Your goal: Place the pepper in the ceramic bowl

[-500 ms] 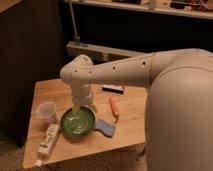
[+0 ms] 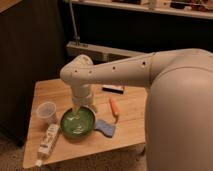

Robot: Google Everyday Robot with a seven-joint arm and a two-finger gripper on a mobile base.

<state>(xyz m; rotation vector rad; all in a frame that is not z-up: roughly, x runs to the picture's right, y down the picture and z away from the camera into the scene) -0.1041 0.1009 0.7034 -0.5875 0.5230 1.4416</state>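
The pepper is a small orange tapered vegetable lying on the wooden table, just right of the bowl. The ceramic bowl is round, glossy green and sits near the table's front middle. My gripper hangs from the white arm and points down over the bowl's far rim, left of the pepper and apart from it.
A translucent whitish cup stands left of the bowl. A white bottle lies at the front left. A blue sponge lies right of the bowl. A dark flat object lies behind the pepper. My large white body fills the right.
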